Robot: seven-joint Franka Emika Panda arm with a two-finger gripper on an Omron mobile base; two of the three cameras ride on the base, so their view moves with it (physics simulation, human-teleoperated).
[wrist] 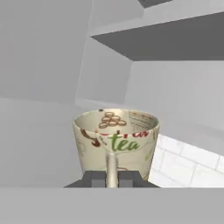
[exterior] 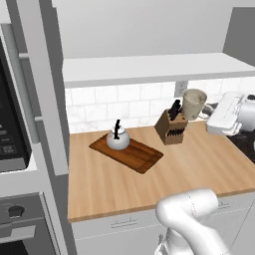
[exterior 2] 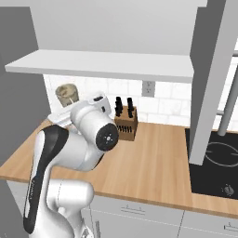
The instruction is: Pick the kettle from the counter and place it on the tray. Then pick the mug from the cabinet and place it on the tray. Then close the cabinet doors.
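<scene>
Clamped between the two dark fingertips at the bottom of the hand view, the loop handle of the mug (wrist: 114,141) is being held by the gripper (wrist: 112,178), whose jaws are being kept together on that thin strip. By the handle, it seems, the cup is being kept upright with its open mouth clear, so that it can be set down level.

Beige, faintly speckled ceramic is being shown, printed with the green word "tea", red lettering and small brown rings; the inside of the rim is being seen from slightly above.

In the left base view the mug (exterior: 193,103) is being carried in the air above the knife block (exterior: 172,128), well apart from the tray (exterior: 134,153). On that dark wooden tray, lying on the bench (exterior: 149,179), the kettle (exterior: 118,138) is already being borne, so room to its right is judged to be left for the mug. Above, the cabinet (exterior: 149,67) is being left open, by the look of its exposed shelf.
</scene>
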